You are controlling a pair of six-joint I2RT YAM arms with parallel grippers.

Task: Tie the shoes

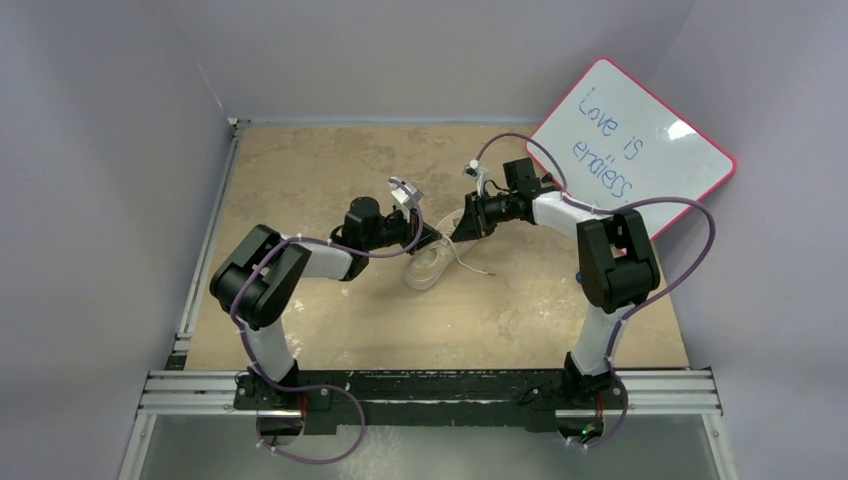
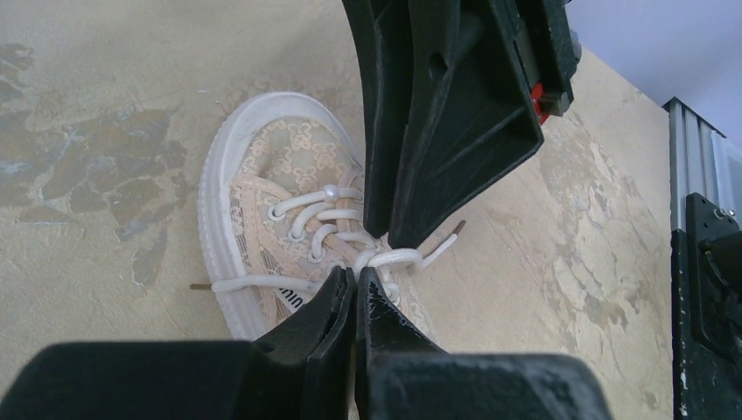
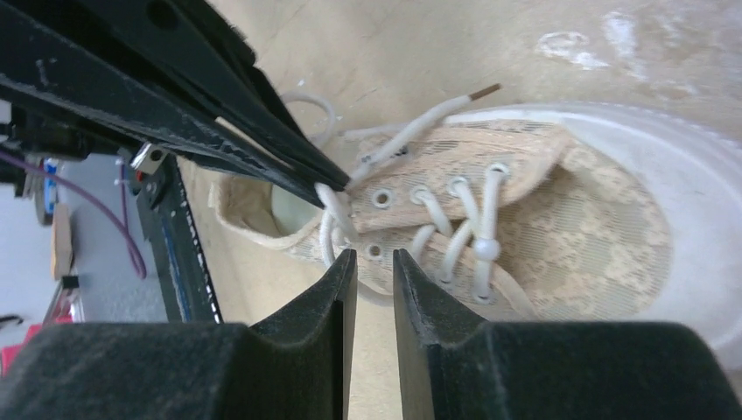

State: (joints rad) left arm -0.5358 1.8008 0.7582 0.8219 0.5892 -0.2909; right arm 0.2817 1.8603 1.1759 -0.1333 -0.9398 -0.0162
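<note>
A cream low-top sneaker (image 1: 428, 268) lies mid-table with its laces loose. In the left wrist view the sneaker (image 2: 280, 166) points its toe away; one lace (image 2: 254, 283) trails over its left sole, another end (image 2: 442, 245) lies to the right. My left gripper (image 2: 359, 276) is shut on a lace at the top eyelets. My right gripper (image 3: 374, 258) hovers just above the same spot over the sneaker (image 3: 569, 210), jaws a narrow gap apart with nothing between them. Both grippers (image 1: 425, 238) (image 1: 462, 228) meet tip to tip over the shoe.
A pink-framed whiteboard (image 1: 640, 140) with blue writing leans at the back right. A metal rail (image 1: 205, 240) runs along the table's left edge and another rail (image 1: 430, 390) along the front by the arm bases. Grey walls close in the sides.
</note>
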